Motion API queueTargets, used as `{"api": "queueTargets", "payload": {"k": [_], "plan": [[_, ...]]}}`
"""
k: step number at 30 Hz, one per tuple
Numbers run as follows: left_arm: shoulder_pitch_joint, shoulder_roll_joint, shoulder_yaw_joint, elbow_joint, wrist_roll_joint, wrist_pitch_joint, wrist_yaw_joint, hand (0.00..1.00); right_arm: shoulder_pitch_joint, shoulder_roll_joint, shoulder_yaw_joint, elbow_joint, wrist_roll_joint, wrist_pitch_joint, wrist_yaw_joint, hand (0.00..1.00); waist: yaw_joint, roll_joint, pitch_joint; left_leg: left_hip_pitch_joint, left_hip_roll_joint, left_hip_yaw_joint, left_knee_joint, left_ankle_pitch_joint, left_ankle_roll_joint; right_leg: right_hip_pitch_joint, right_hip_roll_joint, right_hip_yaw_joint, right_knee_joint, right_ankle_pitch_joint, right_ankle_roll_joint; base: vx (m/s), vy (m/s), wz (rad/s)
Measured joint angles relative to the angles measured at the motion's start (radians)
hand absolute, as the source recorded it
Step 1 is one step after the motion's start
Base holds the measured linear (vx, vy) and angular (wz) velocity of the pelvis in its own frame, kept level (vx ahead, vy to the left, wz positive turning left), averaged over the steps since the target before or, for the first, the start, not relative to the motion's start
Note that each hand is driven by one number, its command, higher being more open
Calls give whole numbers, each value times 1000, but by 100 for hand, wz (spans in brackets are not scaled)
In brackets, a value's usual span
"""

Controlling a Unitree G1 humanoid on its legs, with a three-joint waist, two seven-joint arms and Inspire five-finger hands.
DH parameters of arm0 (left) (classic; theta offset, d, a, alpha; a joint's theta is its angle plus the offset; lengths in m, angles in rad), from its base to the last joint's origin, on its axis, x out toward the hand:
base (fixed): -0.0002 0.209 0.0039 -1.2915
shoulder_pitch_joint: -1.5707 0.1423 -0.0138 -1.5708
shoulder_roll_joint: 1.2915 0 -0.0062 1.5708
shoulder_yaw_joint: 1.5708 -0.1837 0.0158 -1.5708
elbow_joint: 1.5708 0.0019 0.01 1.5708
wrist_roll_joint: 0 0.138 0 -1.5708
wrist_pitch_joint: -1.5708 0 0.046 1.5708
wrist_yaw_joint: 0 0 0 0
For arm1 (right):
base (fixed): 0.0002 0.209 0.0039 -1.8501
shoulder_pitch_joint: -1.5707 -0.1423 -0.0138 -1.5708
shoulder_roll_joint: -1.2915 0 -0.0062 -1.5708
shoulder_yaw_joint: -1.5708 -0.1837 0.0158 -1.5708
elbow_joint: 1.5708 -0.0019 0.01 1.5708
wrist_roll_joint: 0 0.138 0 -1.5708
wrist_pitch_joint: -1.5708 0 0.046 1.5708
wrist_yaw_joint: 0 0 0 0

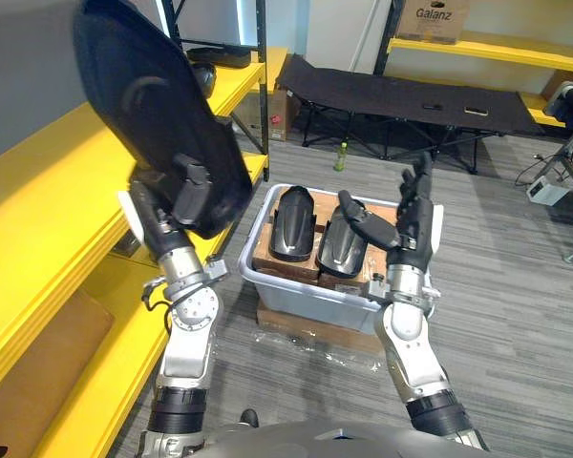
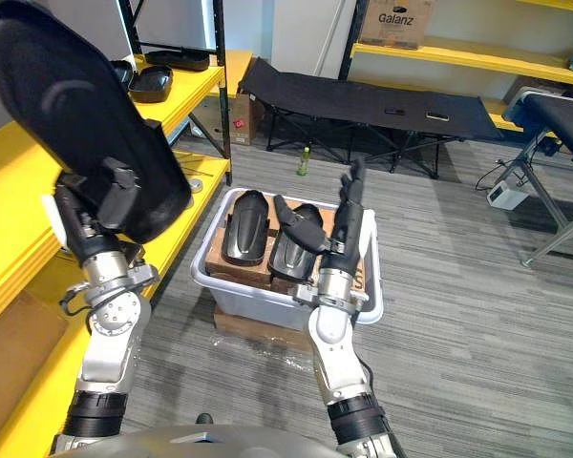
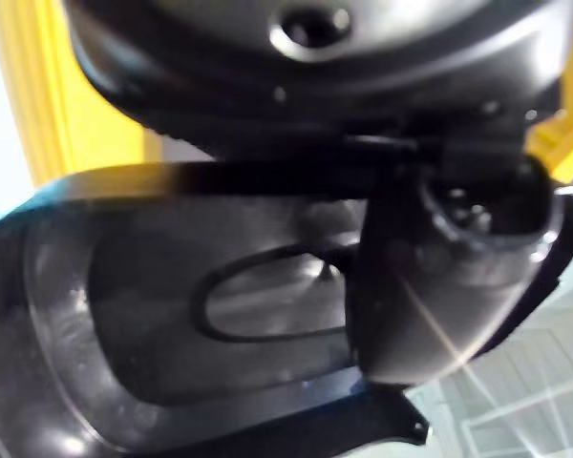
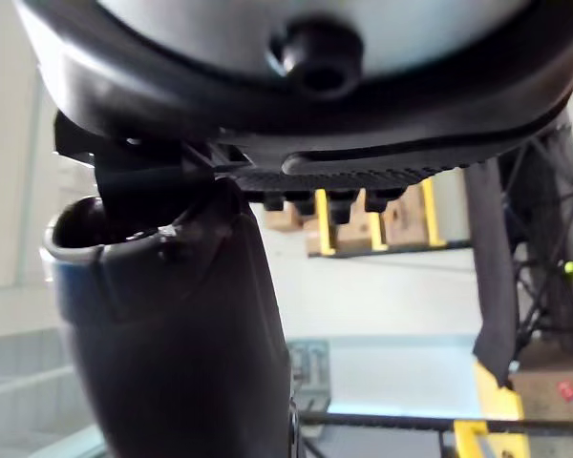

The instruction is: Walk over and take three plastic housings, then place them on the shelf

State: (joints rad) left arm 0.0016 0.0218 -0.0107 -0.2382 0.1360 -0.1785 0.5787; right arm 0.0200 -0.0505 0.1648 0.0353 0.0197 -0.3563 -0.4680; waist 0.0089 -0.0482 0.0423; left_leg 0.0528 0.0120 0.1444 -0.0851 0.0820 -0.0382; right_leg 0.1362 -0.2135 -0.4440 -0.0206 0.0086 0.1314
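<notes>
So our left hand clutches one housing, right hand splayed empty; two more fill the bin at twelve o'clock.

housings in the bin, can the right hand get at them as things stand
Probably yes: the right hand is open and empty, raised close by the two housings, and the bin has nothing covering it.

Housing is smooth black plastic with a slight sheen, bin pale matt plastic, brown cardboard inside, shelf smooth yellow.
</notes>
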Motion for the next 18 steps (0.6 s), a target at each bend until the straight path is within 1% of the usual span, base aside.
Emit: {"api": "queueTargets", "payload": {"k": [3, 4, 5, 7, 8, 9, 10, 11, 13, 15, 16, 17, 18], "plan": [[27, 1, -1, -53, 31, -1, -2, 0, 41, 5, -27, -9, 8, 34, 35, 100, -4, 1, 0, -6, 2, 13, 0, -4, -2, -13, 1, 12, 0, 1, 1, 31, 6, -11], [31, 1, -1, -54, 22, -1, -15, 0, 54, 8, -33, -10, 36, 54, 70, 100, -13, 1, 1, -8, 2, 13, 0, -5, -2, -14, 1, 13, 0, 2, 0, 39, 5, -4], [36, 1, -1, -54, 7, -1, -27, 0, 60, 9, -36, -10, 52, 66, 90, 100, -15, 1, 1, -8, 2, 14, 0, -6, -2, -14, 1, 15, 0, 2, 1, 58, 11, -7], [56, 0, -4, -54, -60, -1, -71, 0, 88, 9, -49, -11, 118, 98, 149, 100, -17, 2, 1, -7, 2, 24, 1, -8, -2, -15, 1, 28, 0, 3, 1, 53, 14, -13], [77, 0, -4, -54, -100, -1, -108, 0, 106, 9, -65, -11, 155, 124, 185, 100, -19, 3, 2, -7, 2, 26, 1, -10, -1, -18, 1, 34, 0, 3, 1, 41, 11, -12], [92, 0, -4, -54, -126, -1, -131, 0, 115, 9, -77, -11, 168, 135, 205, 100, -18, 4, 3, -7, 2, 28, 1, -12, -1, -19, 1, 35, 0, 3, 1, 30, 9, -7], [103, 0, -3, -54, -150, -1, -149, 0, 122, 9, -84, -11, 197, 135, 222, 100, -18, 5, 4, -7, 2, 27, 1, -12, -2, -19, 1, 35, 0, 3, 1, 29, 9, -3], [139, -1, 1, -54, -208, -8, -188, 0, 128, 10, -97, -9, 258, 138, 257, 100, -17, 9, 7, -7, 2, 24, 1, -16, -2, -19, 1, 34, -1, 3, 1, 0, 0, 0], [188, -10, 13, -55, -270, -16, -244, 0, 127, 10, -110, -7, 304, 138, 287, 100, -14, 16, 13, -9, 1, 9, 0, -18, -2, -12, 1, 21, -2, 2, 1, 8, 1, 12], [233, -16, 26, -72, -321, -16, -284, 0, 125, 9, -115, 4, 313, 138, 304, 100, -9, 18, 15, -15, 0, -10, 0, -18, -2, -8, 2, -1, -2, 1, 1, -5, -9, 33], [273, -19, 37, -101, -339, -17, -304, 0, 124, 9, -115, 16, 325, 138, 325, 100, -2, 18, 15, -29, 0, -33, 0, -17, -2, -7, 4, -25, -3, 0, 0, -9, -24, 62], [304, -23, 51, -131, -354, -20, -326, 0, 122, 8, -114, 32, 348, 138, 351, 100, 12, 19, 15, -46, -1, -63, 0, -12, -1, -7, 7, -57, -3, 0, -1, -7, -31, 65], [318, -24, 60, -146, -363, -21, -335, 0, 118, 7, -112, 44, 349, 138, 361, 100, 22, 19, 16, -52, -1, -76, 0, -9, 0, -5, 7, -72, -3, -1, -1, -3, -26, 72]]}}
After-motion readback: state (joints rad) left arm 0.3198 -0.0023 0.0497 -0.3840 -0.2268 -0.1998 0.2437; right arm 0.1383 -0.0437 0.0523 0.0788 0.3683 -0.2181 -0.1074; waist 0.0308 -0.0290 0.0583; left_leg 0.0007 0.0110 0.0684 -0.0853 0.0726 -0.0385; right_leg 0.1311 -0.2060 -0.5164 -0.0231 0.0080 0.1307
